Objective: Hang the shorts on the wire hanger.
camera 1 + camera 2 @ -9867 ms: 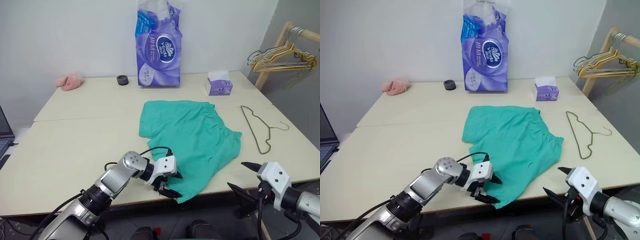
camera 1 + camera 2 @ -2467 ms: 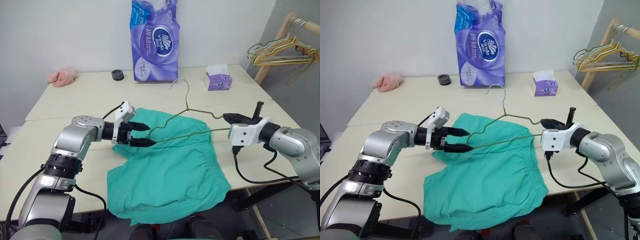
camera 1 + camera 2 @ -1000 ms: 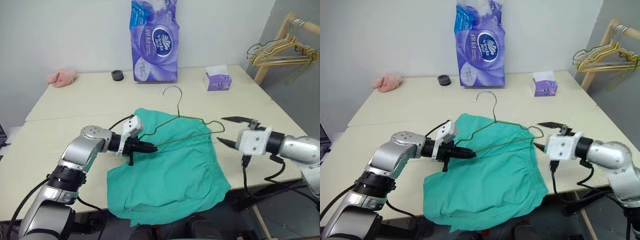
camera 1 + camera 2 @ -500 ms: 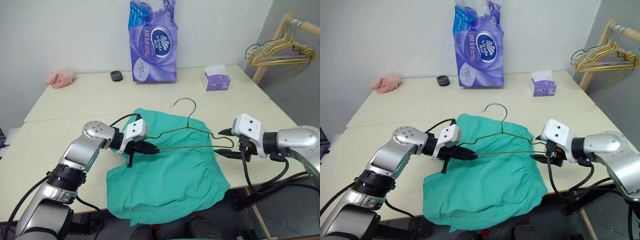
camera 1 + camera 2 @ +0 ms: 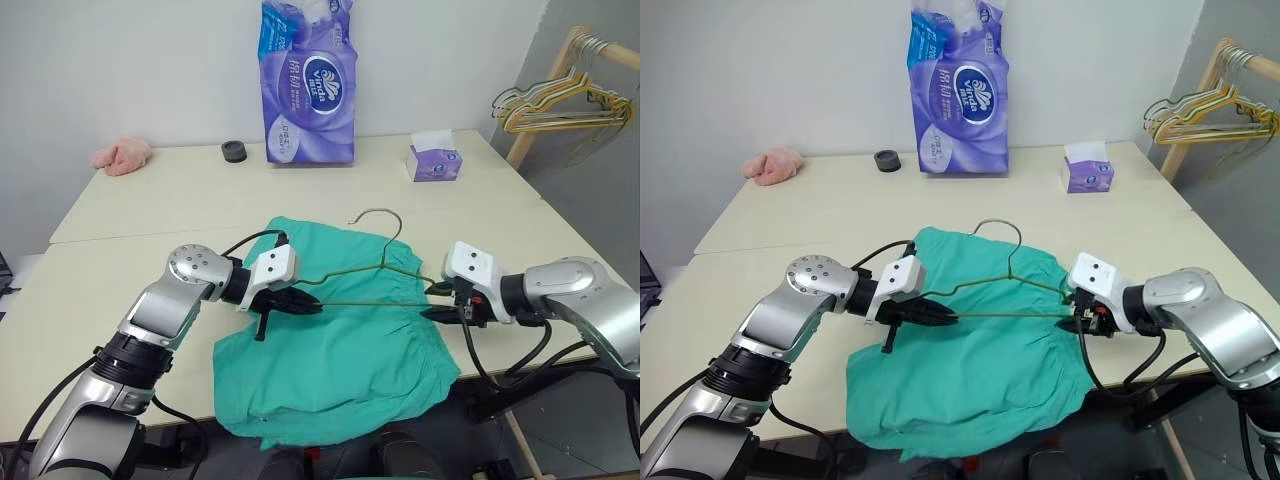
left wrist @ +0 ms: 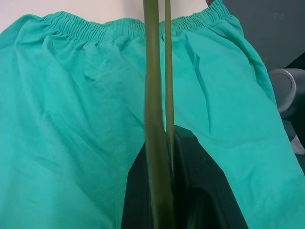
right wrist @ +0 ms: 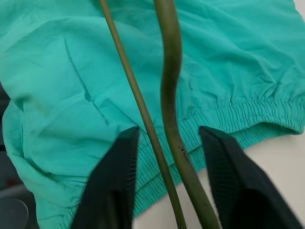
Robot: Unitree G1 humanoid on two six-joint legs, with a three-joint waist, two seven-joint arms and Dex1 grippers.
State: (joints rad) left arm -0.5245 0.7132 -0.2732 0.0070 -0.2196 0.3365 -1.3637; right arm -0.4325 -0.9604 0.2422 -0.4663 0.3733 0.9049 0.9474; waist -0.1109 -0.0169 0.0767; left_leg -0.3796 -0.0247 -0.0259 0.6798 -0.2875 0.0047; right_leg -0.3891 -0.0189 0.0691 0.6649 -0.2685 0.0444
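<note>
Cream tabletop (image 5: 150,215) — teal-green fabric shorts (image 5: 340,370) spread at its near edge; thin olive-grey wire hanger (image 5: 370,275) above them, left gripper (image 5: 305,302) pinching one end, right gripper (image 7: 169,143) spread around the other.

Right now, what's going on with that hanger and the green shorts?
Left gripper shut on wire hanger. Right gripper open astride its other end. Shorts flat beneath, unhung. Nothing blocking.
</note>
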